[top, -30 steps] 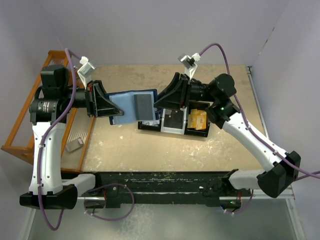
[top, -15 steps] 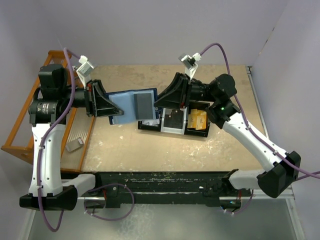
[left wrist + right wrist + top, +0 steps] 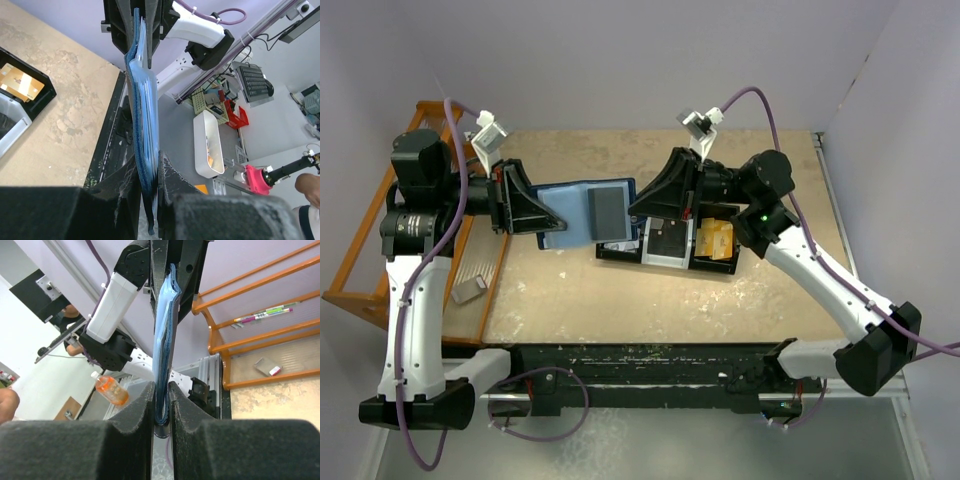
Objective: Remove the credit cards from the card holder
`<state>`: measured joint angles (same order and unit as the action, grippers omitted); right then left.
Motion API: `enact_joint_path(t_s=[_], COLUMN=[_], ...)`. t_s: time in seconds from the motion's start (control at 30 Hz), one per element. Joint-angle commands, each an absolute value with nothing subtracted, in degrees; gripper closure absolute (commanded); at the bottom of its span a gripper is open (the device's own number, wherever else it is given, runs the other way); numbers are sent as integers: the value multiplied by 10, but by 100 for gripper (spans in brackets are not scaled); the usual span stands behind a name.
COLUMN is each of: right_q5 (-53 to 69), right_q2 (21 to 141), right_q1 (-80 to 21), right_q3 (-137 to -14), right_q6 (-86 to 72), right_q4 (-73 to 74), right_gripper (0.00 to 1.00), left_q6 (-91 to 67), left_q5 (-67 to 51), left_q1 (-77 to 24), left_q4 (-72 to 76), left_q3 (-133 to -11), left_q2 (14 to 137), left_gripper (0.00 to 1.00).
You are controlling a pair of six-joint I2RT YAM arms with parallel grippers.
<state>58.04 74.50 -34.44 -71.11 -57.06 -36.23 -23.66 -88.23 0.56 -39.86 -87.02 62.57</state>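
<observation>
- Small dark navy-blue folding card holder (image 3: 582,212), spread open with pale blue-grey inner faces up, held in the air above the beige worktop (image 3: 620,310) and touching no surface.
- Stretched level between the two arms, to the left of and slightly behind the black three-compartment tray (image 3: 610,252).
- Left claw (image 3: 545,216) closed on the left edge of the card holder, black fingers (image 3: 170,180) pressed to both faces in the left wrist view.
- Right claw (image 3: 636,208) closed on the opposite, right edge, padded jaws pinching the blue layers with no visible gap in the right wrist view.
- Seen edge-on from either wrist: a thin, slightly bowed stack of blue layers running straight from one claw to the other.
- Dark grey rectangular patch (image 3: 607,212) on the right half of the inner face; card or pocket, cannot tell.
- Gold-orange card (image 3: 715,238) lying flat in the right compartment of the tray, well apart from the card holder.
- Darker flat item in the middle compartment, too small to identify.
- Orange wooden rack (image 3: 430,106) standing beside the left edge of the worktop, behind the left arm.
</observation>
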Motion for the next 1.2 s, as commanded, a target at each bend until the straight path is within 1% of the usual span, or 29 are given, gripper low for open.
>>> enact_joint_path(t_s=[0.0, 0.1, 0.2, 0.27, 0.4, 0.53, 0.6, 0.67, 0.73, 0.9, 1.0, 1.13, 1.17], right_q5=[587, 575, 549, 539, 539, 534, 539, 555, 565, 553, 554, 555, 554], right_q2=[734, 735, 737, 737, 737, 744, 746, 747, 749, 756, 759, 757, 756], right_q1=[-345, -345, -347, -353, -363, -372, -375, -375, -375, -376, -375, -379, -382], right_q3=[-709, -712, -731, -738, -737, -736, -733, -724, -718, -719, -712, -706, -707], right_q6=[-584, -582, -532, -512, -510, -512, -518, -540, -559, -565, -588, -609, -608], right_q4=[-414, -405, -336, -306, -311, -316, -332, -368, -391, -393, -422, -463, -465], right_gripper=[87, 98, 99, 97, 88, 71, 65, 64, 66, 66, 59, 50, 49], left_q6=[-283, -295, -303, -305, -308, -311, -312, -319, -324, -329, -333, -346, -349], left_q5=[-968, -968, -966, -967, -967, -968, -970, -972, -973, -973, -974, -971, -969], left_q1=[3, 3, 3, 3, 3, 3, 3, 3, 3, 3, 3, 3, 3], left_q4=[-329, -315, -307, -305, -302, -301, -299, -293, -287, -278, -270, -250, -244], left_q3=[-866, -863, -861, -860, -860, -859, -859, -858, -858, -853, -850, -841, -838], left_q2=[612, 608, 608, 608, 606, 606, 604, 603, 603, 603, 602, 601, 601], left_gripper=[97, 97, 98, 97, 97, 97, 97, 97, 97, 97, 97, 97, 97])
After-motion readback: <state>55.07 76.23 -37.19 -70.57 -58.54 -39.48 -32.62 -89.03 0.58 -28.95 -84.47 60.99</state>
